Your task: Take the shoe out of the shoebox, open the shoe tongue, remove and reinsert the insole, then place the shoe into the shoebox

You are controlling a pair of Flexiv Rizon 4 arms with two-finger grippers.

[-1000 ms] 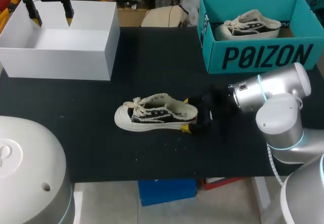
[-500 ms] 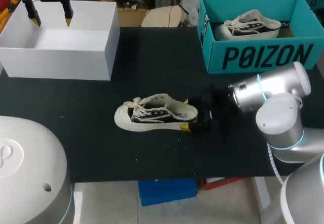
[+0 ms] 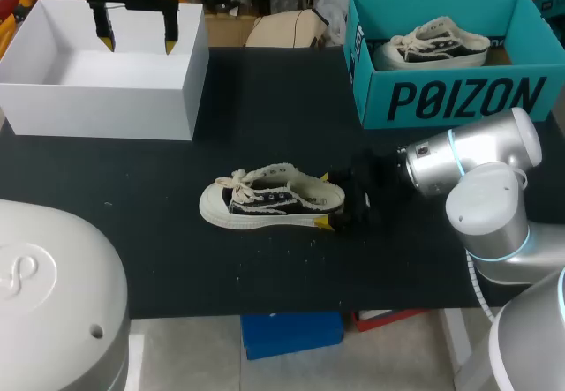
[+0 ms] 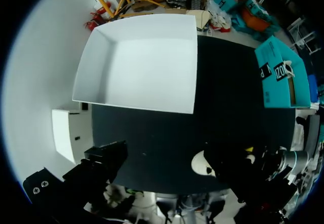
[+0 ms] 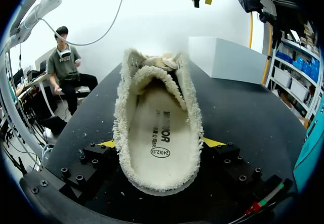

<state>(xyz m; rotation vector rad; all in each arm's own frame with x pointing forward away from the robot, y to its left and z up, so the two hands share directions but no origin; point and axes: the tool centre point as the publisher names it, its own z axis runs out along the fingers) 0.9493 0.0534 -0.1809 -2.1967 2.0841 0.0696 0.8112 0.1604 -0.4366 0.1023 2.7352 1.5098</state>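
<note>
The left gripper (image 3: 138, 45) hung with its yellow-tipped fingers spread and empty above the open white cardboard box (image 3: 106, 109) at the far left corner of the black table (image 3: 265, 100), well apart from the work. Near the middle of the table the low cream-and-black canvas shoe (image 3: 269, 201) with frayed edges lay upright on its sole. Its long axis ran across the table, with the white rubber toe towards the left arm's side and the heel towards the right. The right gripper (image 3: 324, 200) slanted down along that same axis and clasped the heel from both sides. Its wrist view looked straight down the open mouth at the cream insole (image 5: 159, 133) lying flat inside. The tongue and laces therefore sat at the end away from the right arm, so the free left gripper seemed the one to come for them, from above and behind. The teal cardboard shoebox (image 3: 450, 100) stood at the far right, with a second shoe (image 3: 433, 45) inside.
</note>
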